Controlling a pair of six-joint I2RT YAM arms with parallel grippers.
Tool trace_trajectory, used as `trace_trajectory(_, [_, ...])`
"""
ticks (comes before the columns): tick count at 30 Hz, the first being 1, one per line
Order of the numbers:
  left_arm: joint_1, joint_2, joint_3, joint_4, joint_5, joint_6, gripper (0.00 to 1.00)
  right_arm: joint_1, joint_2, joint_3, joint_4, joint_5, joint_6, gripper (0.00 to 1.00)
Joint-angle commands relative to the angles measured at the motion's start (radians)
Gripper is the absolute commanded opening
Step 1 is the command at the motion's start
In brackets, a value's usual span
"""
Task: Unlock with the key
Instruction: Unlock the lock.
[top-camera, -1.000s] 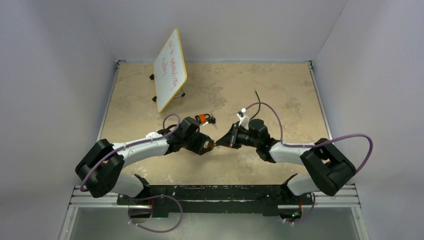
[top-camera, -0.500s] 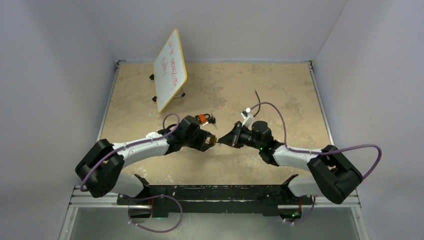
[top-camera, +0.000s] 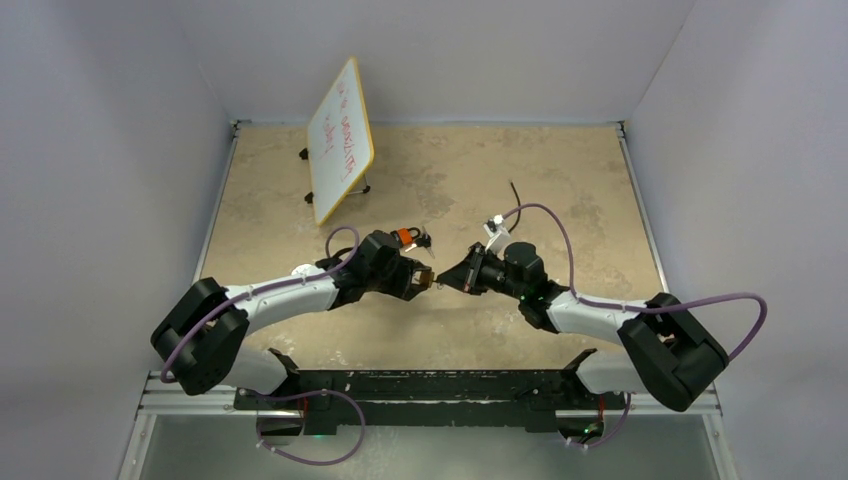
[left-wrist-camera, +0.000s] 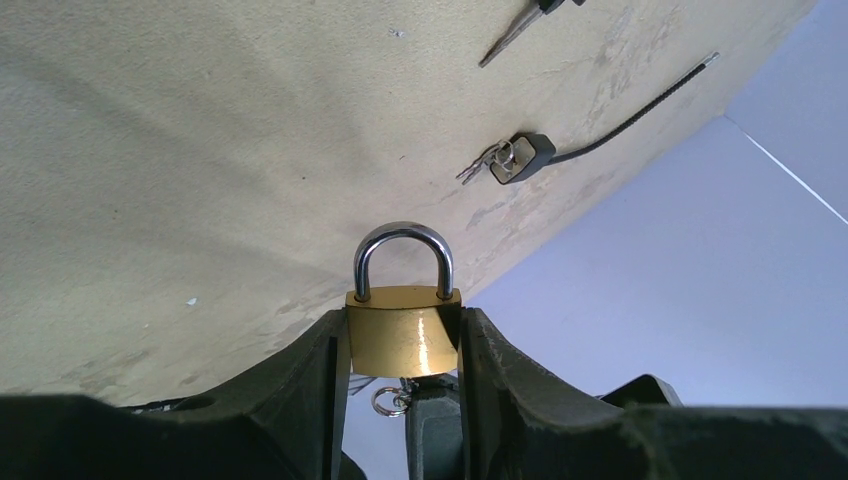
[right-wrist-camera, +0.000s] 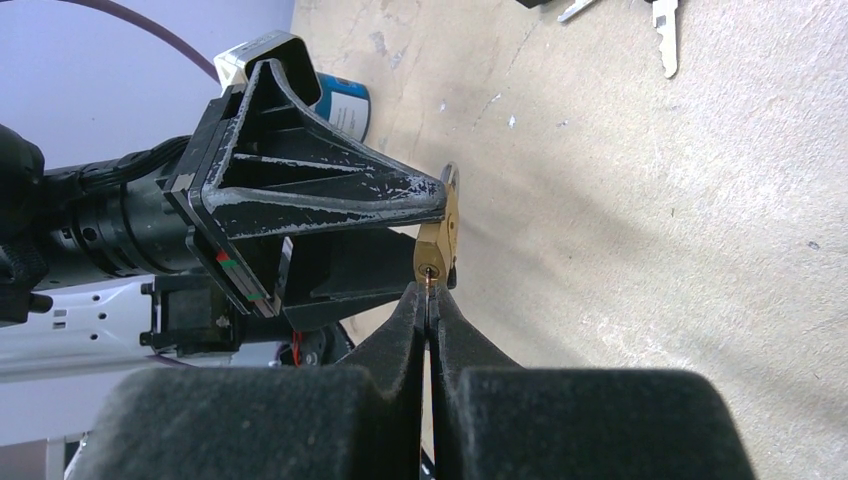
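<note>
**A:** Overhead first. Where do the arms meet?

**B:** Over the middle of the surface (top-camera: 450, 180), a little toward its near edge. Left claw (top-camera: 422, 286) and right claw (top-camera: 447, 281) point at each other, tips almost touching. There is a speck of brass between them, the padlock (top-camera: 428, 281). A whiteboard (top-camera: 340, 140) stands tilted near the far left corner.

**A:** Left wrist view?

**B:** The left claw is clamped on the padlock's brass body, one finger on each narrow side. The shackle (left-wrist-camera: 403, 255) points away from the wrist and is seated in the body on both legs, so the padlock is locked. The padlock is held clear of the surface. A small key ring (left-wrist-camera: 386, 400) hangs at its underside, next to a dark shape I cannot identify.

**A:** Anything lying about?

**B:** There is a bunch of keys (left-wrist-camera: 510, 158) on a black tag toward the far edge. A black cord (left-wrist-camera: 640, 100) runs on from it. Part of another key shows at the top of the frame.

**A:** Right wrist view?

**B:** The right claw's fingers are pressed together. A thin sliver of key (right-wrist-camera: 430, 283) shows between the tips, so they are pinched on that. The sliver's end sits at the keyhole (right-wrist-camera: 430, 271) in the padlock's bottom face. I cannot tell how deep it goes.

**A:** And the padlock from that side?

**B:** It is edge-on in the left claw, with the keyhole facing the right claw. A loose key (right-wrist-camera: 665, 40) lies on the surface beyond, well apart from both claws.
</note>
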Motion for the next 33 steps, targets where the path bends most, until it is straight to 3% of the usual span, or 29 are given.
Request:
trace_trajectory(1, [-0.009,0.003,0.043,0.094,0.006,-0.069,0.16,0.017,-0.003,-0.001,0.056,0.004,-0.025,0.00])
trace_trajectory(6, [-0.009,0.017,0.054,0.084,0.013,-0.059,0.16,0.022,-0.006,0.012,0.023,0.029,-0.056,0.00])
trace_trajectory(19, [-0.008,0.051,0.096,0.038,0.013,-0.016,0.15,0.027,-0.002,0.169,-0.265,0.059,-0.007,0.00])
trace_trajectory(26, [-0.009,0.054,0.100,0.040,0.012,-0.012,0.14,0.027,0.032,0.177,-0.278,0.062,0.021,0.00])
trace_trajectory(33, [-0.008,0.059,0.111,0.030,0.012,-0.004,0.14,0.027,0.071,0.260,-0.458,0.119,0.048,0.00])
